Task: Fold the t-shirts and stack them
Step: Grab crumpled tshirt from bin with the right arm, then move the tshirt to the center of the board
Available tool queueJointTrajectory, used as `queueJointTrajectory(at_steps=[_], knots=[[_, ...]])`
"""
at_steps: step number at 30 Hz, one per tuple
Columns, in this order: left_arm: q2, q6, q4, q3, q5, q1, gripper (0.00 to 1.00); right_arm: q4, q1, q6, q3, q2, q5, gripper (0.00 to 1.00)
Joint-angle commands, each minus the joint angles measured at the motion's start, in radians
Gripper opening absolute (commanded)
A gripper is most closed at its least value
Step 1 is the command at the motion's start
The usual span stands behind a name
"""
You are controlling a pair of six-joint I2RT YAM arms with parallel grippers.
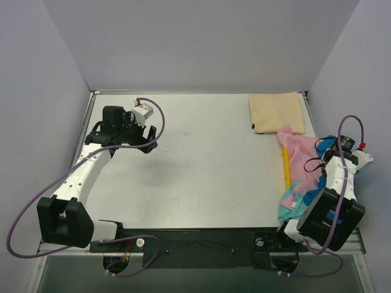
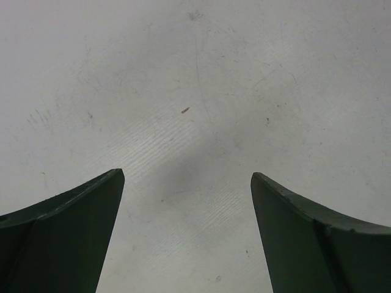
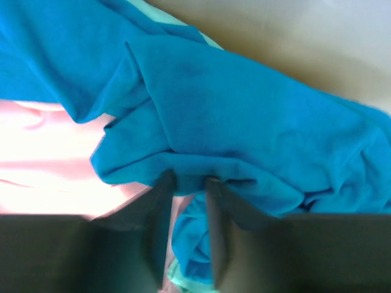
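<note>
At the table's right edge lies a heap of t-shirts: a pink one (image 1: 299, 159), a bright blue one (image 1: 325, 144) and a teal one (image 1: 290, 207). A beige t-shirt (image 1: 278, 113) lies folded at the back right. In the right wrist view the blue t-shirt (image 3: 244, 104) fills most of the frame, with pink cloth (image 3: 43, 152) to its left. My right gripper (image 3: 188, 180) has its jaws drawn close together on a fold of the blue cloth. My left gripper (image 2: 186, 176) hangs wide open over bare table (image 2: 195, 91) at the left, holding nothing.
A yellow tray edge (image 1: 286, 168) shows under the left side of the heap. Grey walls close in the table on the left, back and right. The right arm (image 1: 333, 201) reaches over the heap's right side.
</note>
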Motion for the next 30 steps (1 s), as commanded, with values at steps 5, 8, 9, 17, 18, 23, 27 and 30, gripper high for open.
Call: queueJointTrajectory(at_steps=[5, 8, 9, 17, 18, 23, 27, 30], knots=[[-0.039, 0.005, 0.007, 0.045, 0.026, -0.004, 0.94, -0.015, -0.01, -0.065, 0.038, -0.183, -0.025, 0.0], [-0.039, -0.005, 0.022, 0.051, 0.028, -0.006, 0.94, -0.032, 0.017, -0.088, 0.117, -0.274, -0.034, 0.0], [-0.039, -0.015, 0.03, 0.057, 0.028, -0.006, 0.94, -0.031, 0.04, -0.091, 0.161, -0.293, -0.048, 0.0], [-0.043, -0.112, 0.048, 0.116, 0.029, 0.014, 0.96, 0.03, 0.479, -0.275, 0.522, -0.294, -0.131, 0.0], [-0.042, -0.13, 0.051, 0.123, 0.035, 0.02, 0.97, 0.049, 0.625, -0.342, 0.564, -0.25, -0.133, 0.0], [-0.037, -0.205, 0.057, 0.205, 0.016, 0.058, 0.97, 0.051, 1.054, -0.489, 1.069, -0.022, -0.312, 0.0], [-0.063, -0.311, 0.097, 0.232, -0.081, 0.143, 0.97, 0.055, 1.356, -0.596, 1.442, 0.17, -0.574, 0.0], [-0.074, -0.279, 0.083, 0.284, -0.28, 0.187, 0.97, 0.228, 1.395, -0.439, 1.465, 0.192, -0.764, 0.0]])
